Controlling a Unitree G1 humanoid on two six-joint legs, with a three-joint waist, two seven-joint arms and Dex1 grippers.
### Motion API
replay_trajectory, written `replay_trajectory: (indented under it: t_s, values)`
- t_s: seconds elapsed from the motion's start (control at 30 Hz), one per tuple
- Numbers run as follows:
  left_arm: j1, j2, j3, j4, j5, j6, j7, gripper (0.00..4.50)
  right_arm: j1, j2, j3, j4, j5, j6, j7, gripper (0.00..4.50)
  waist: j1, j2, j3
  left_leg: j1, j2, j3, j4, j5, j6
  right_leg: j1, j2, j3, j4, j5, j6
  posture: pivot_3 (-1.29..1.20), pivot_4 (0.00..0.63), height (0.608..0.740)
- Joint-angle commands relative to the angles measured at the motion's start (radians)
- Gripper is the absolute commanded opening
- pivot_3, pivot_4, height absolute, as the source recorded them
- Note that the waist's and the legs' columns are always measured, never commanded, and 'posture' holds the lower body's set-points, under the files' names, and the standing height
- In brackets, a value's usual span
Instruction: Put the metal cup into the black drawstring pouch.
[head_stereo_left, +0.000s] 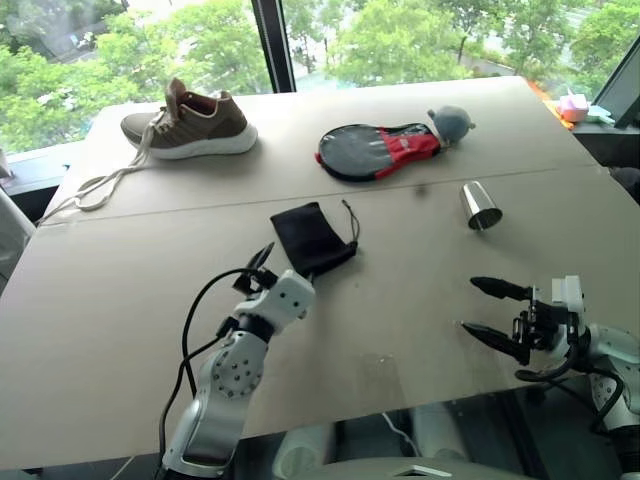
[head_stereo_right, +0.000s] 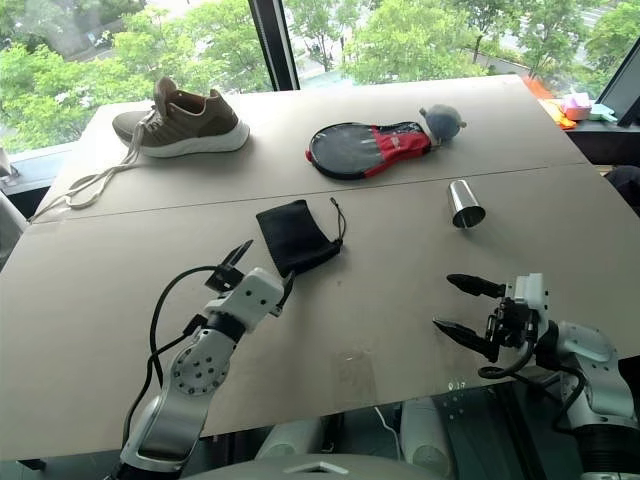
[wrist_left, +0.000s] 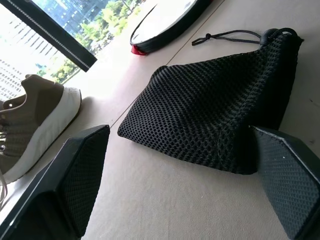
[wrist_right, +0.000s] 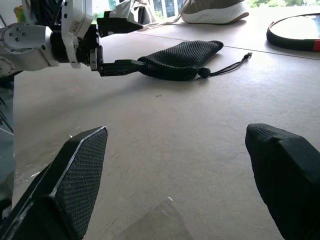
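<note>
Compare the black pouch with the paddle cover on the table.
The black pouch is small, roughly rectangular and all black; the paddle cover is larger, oval, and black with a red part. The pouch lies near the open left gripper, while the cover lies farther back toward the window. Both lie flat on the table.

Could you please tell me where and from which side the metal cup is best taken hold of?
The metal cup lies on its side, apart from the other things. I would close the right claw, now open, across the smooth wall at mid-length, coming from above, since the tapered sides offer no handle.
</note>
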Motion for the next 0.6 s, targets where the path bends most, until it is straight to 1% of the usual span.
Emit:
replay_trajectory:
  t_s: [0.03, 0.1, 0.23, 0.4, 0.5, 0.6]
  values:
    - [-0.031, -0.003, 0.004, 0.021, 0.030, -0.017, 0.024, 4.50, 0.004, 0.003, -0.028, -0.030, 0.012, -0.020, -0.008, 4.46, 0.000, 0.000, 0.000, 0.000, 0.000, 0.000, 0.000, 0.000, 0.000, 0.000, 0.000, 0.000, 0.000, 0.000, 0.000, 0.00, 0.150, 0.740]
    - [-0.047, -0.002, 0.003, 0.046, 0.042, -0.011, 0.030, 4.50, 0.005, 0.004, -0.027, -0.032, 0.012, -0.021, -0.011, 4.46, 0.000, 0.000, 0.000, 0.000, 0.000, 0.000, 0.000, 0.000, 0.000, 0.000, 0.000, 0.000, 0.000, 0.000, 0.000, 0.00, 0.150, 0.740]
    - [-0.084, -0.019, 0.003, 0.088, 0.021, -0.012, 0.024, 4.50, 0.006, 0.002, -0.027, -0.035, 0.013, -0.023, -0.016, 4.46, 0.000, 0.000, 0.000, 0.000, 0.000, 0.000, 0.000, 0.000, 0.000, 0.000, 0.000, 0.000, 0.000, 0.000, 0.000, 0.00, 0.150, 0.740]
    - [-0.116, -0.036, -0.003, 0.126, -0.031, -0.012, -0.019, 4.50, 0.008, 0.003, -0.026, -0.040, 0.014, -0.024, -0.019, 4.46, 0.000, 0.000, 0.000, 0.000, 0.000, 0.000, 0.000, 0.000, 0.000, 0.000, 0.000, 0.000, 0.000, 0.000, 0.000, 0.00, 0.150, 0.740]
    - [-0.131, -0.053, 0.011, 0.154, -0.051, 0.004, -0.016, 3.77, 0.007, 0.005, -0.026, -0.040, 0.014, -0.025, -0.023, 4.50, 0.000, 0.000, 0.000, 0.000, 0.000, 0.000, 0.000, 0.000, 0.000, 0.000, 0.000, 0.000, 0.000, 0.000, 0.000, 0.00, 0.150, 0.740]
    - [-0.154, -0.066, 0.028, 0.180, -0.067, 0.027, -0.011, 2.36, 0.008, 0.007, -0.026, -0.042, 0.014, -0.027, -0.027, 4.50, 0.000, 0.000, 0.000, 0.000, 0.000, 0.000, 0.000, 0.000, 0.000, 0.000, 0.000, 0.000, 0.000, 0.000, -0.001, 0.00, 0.150, 0.740]
